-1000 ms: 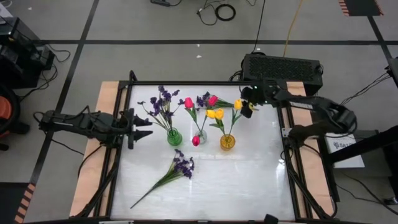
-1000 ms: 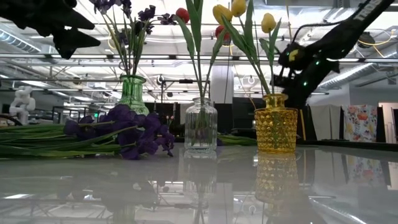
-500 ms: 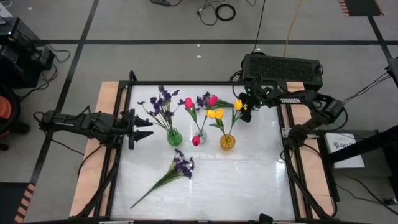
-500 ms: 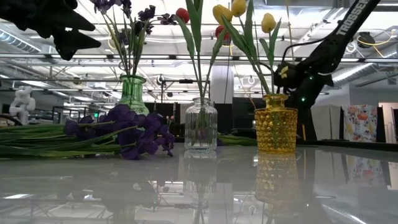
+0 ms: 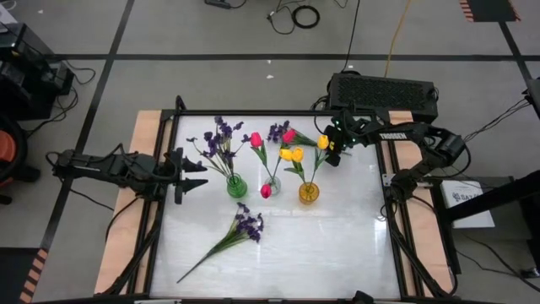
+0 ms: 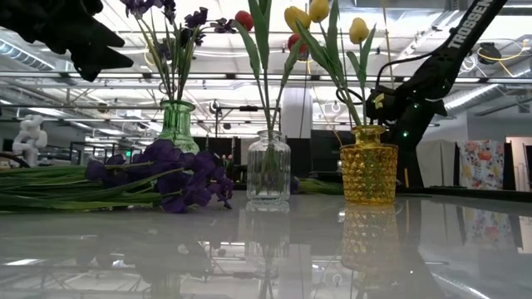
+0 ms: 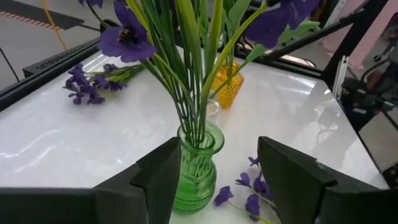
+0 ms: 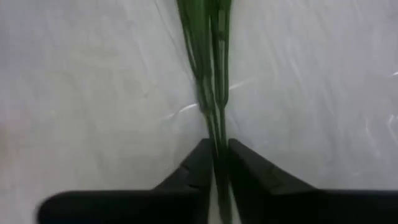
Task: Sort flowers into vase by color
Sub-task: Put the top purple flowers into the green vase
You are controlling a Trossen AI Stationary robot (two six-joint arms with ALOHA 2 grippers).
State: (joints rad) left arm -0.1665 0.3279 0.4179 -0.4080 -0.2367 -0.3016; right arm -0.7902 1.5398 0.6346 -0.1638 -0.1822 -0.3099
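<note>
I see my right gripper (image 8: pixel 216 163) pinching green stems (image 8: pixel 208 74) running straight ahead; yellow vase (image 5: pixel 309 192) nearby.

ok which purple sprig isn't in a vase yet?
The purple sprig lying flat on the table in front of the green vase; the purple sprig at my right gripper isn't in a vase either.

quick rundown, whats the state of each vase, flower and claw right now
green vase: upright, holds purple sprigs
clear vase: upright, holds pink-red tulips
yellow vase: upright, holds yellow tulips
loose purple sprig: lying flat on the table, untouched
green stems: lying on the table, pinched by the right claw
right claw: shut on green stems
left claw: open, facing the green vase, holding nothing
</note>
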